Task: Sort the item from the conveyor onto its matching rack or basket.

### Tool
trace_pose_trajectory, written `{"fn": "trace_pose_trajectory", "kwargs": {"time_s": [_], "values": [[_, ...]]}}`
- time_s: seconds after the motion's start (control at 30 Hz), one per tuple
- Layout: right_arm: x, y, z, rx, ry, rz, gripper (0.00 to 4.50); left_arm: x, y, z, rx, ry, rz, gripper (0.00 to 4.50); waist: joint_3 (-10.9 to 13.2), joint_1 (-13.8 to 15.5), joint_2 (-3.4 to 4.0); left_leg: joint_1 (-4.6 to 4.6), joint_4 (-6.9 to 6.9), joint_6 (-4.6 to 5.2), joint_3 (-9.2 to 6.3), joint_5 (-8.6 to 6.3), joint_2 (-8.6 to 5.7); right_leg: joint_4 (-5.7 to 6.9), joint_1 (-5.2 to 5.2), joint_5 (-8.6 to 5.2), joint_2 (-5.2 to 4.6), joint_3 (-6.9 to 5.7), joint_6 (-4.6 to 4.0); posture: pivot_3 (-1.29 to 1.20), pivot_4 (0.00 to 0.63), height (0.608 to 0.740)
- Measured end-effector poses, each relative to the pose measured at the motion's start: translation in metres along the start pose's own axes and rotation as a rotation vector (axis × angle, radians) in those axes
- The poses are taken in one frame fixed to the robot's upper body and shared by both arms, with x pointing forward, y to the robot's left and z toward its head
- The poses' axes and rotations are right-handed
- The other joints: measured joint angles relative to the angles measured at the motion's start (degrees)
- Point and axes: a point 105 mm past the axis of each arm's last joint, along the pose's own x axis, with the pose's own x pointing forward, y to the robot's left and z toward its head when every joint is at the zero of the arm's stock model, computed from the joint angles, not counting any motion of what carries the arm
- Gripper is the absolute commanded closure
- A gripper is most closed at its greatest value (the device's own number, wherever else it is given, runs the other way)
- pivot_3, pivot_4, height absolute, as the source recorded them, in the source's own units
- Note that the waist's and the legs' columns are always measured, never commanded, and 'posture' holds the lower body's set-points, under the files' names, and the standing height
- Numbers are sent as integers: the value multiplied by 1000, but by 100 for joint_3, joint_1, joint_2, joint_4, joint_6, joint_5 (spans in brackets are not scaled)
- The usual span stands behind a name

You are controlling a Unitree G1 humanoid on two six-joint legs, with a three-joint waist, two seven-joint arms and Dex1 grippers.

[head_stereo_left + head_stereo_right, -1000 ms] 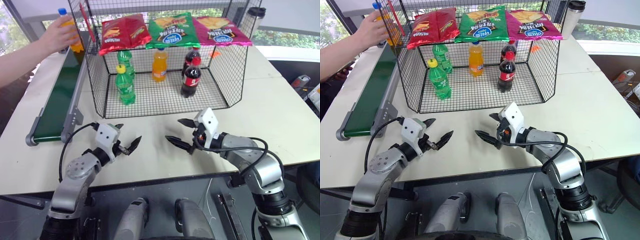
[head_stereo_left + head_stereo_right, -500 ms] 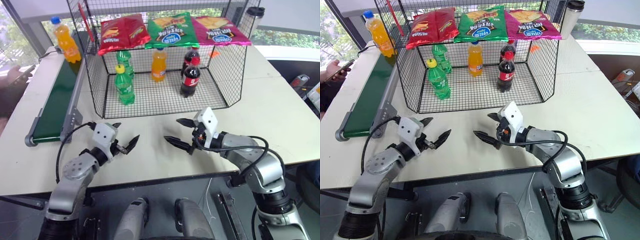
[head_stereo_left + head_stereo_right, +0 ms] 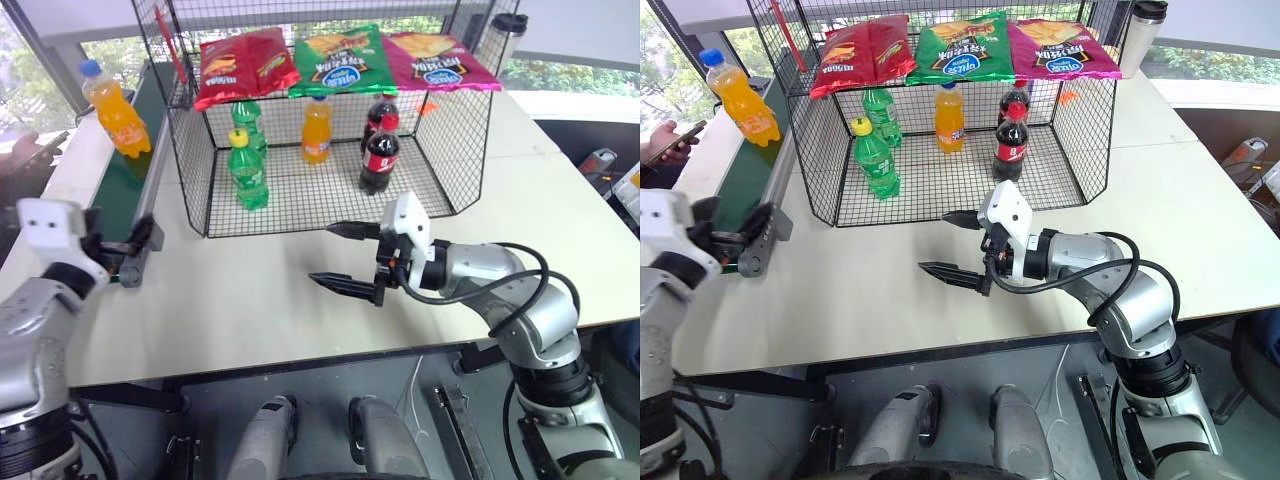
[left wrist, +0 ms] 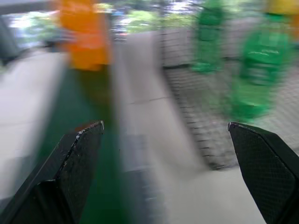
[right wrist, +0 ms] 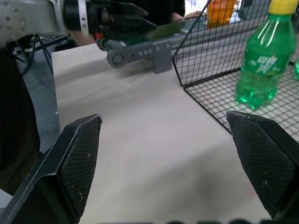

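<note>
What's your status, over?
Left gripper open at conveyor end. Right gripper open above table. Orange bottle upright on belt, outside cage. Nothing blocking.

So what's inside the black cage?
Inside the cage: two green bottles, an orange bottle and two cola bottles. The back ones are partly hidden. Three chip bags lie on top.

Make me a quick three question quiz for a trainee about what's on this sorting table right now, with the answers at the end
1. True or false: the blue-capped orange bottle stands on the conveyor.
2. How many chip bags lie on top of the wire cage?
3. Which stands nearest the cage's open front: A) yellow-capped green bottle B) orange bottle?

Key: 1 true. 2 three. 3 A.
</note>
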Motion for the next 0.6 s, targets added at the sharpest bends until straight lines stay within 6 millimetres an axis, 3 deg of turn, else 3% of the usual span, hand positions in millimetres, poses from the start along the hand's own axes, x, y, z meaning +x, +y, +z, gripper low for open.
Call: {"fn": "trace_pose_trajectory", "kwargs": {"time_s": [0.23, 0.6], "values": [[0, 2, 3, -7, -4, 26, 100, -18, 29, -30, -43, 98, 84, 0, -2, 20, -4, -2, 0, -13, -2, -8, 0, -3, 0, 1, -3, 4, -3, 0, 150, 739], [1, -1, -6, -14, 26, 17, 100, -19, 31, -30, -40, 94, 93, 0, -2, 4, -4, -2, -1, -14, 0, -9, 0, -3, -2, 1, -5, 5, -4, 0, 150, 739]]}}
